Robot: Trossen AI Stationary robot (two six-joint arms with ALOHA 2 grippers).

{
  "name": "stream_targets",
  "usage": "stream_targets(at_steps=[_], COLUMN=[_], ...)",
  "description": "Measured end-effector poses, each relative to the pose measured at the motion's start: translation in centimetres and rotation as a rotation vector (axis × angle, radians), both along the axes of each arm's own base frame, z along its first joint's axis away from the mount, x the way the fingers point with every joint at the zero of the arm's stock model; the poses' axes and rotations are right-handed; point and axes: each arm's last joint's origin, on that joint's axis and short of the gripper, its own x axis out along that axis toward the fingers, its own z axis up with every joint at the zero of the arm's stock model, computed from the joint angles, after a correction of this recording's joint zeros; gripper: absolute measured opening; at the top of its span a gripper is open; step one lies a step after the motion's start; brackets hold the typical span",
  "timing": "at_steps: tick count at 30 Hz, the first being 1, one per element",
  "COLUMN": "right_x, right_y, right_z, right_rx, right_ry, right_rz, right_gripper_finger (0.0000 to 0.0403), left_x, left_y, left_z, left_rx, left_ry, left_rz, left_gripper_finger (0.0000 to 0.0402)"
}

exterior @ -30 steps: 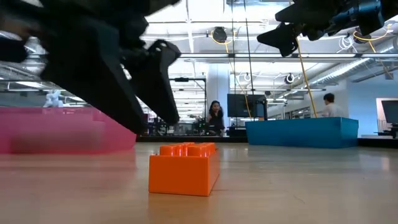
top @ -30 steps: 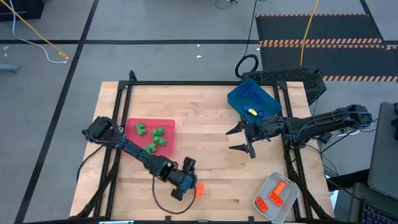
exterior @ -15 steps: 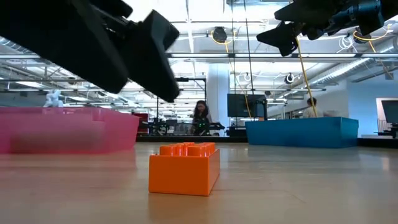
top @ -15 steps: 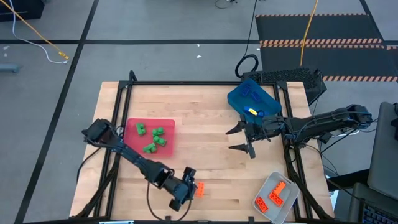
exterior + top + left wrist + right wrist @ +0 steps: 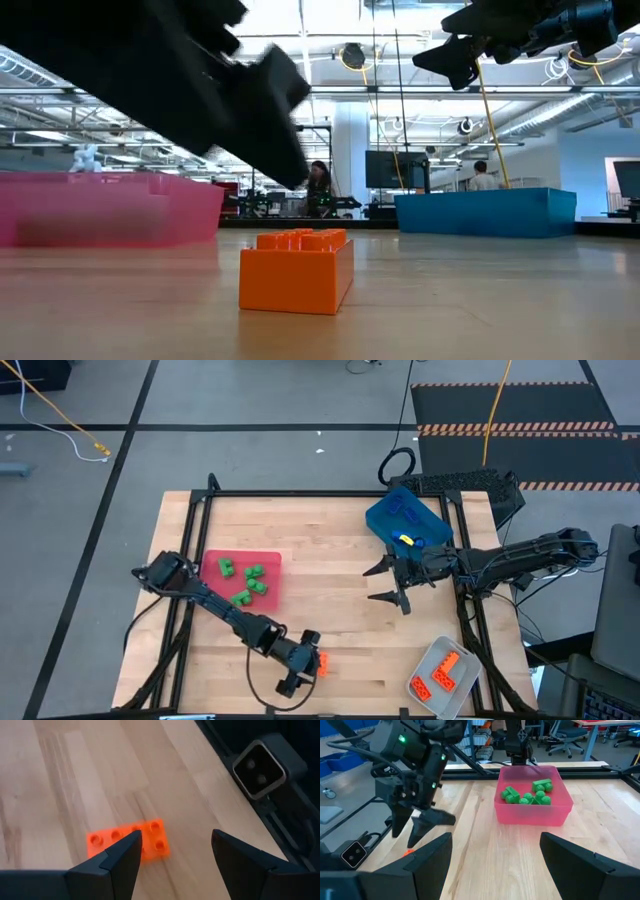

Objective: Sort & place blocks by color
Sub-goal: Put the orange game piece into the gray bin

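left gripper shifted slightly toward the orange block, fingers spread, apparently not touching it, right gripper open, empty, mid-table

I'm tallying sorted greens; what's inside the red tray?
Inside the red tray lie several green blocks, four, bunched together. No other colour shows there. The left tool is off by the orange block, covering none.
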Motion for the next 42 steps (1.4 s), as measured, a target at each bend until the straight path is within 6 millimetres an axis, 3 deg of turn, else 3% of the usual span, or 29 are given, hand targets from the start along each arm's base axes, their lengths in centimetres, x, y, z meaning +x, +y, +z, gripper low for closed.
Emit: stream_targets(at_steps=[5, 13, 19, 28, 31, 35, 39, 42], right_x=[0.0, 0.0, 0.0, 0.0, -0.1, -0.1, -0.1, -0.2], right_y=[0.0, 0.0, 0.0, 0.0, 0.0, 0.0, -0.2, -0.1], right_z=[0.0, 0.0, 0.0, -0.1, -0.2, -0.4, -0.6, -1.0], right_rx=[0.0, 0.0, 0.001, -0.003, -0.005, -0.001, 0.019, -0.02], right_ry=[0.0, 0.001, 0.001, 0.01, 0.024, 0.042, 0.064, 0.106], right_rz=[0.0, 0.0, -0.001, 0.0, 0.0, -0.002, -0.082, -0.13], right_gripper_finger=[0.0297, 0.0297, 0.0297, 0.0297, 0.0297, 0.0297, 0.0297, 0.0297], left_x=[1.0, 1.7, 3.0, 5.2, 5.3, 5.0, 3.5, 2.0], left_y=[-0.1, 1.5, 4.4, 10.5, 11.5, 11.6, 11.2, 11.0], left_z=[-2.1, -2.7, -2.8, -2.8, -1.9, 1.7, 5.4, 7.0], left_rx=[-0.029, 0.018, 0.104, 0.203, 0.198, 0.178, 0.191, 0.23], left_ry=[-0.001, 0.0, -0.024, -0.096, -0.117, -0.226, -0.266, -0.222], left_rz=[-0.012, 0.0, 0.057, 0.172, 0.201, 0.199, 0.207, 0.232], left_gripper_finger=[0.0241, 0.0241, 0.0241, 0.0241, 0.0241, 0.0241, 0.0241, 0.0241])
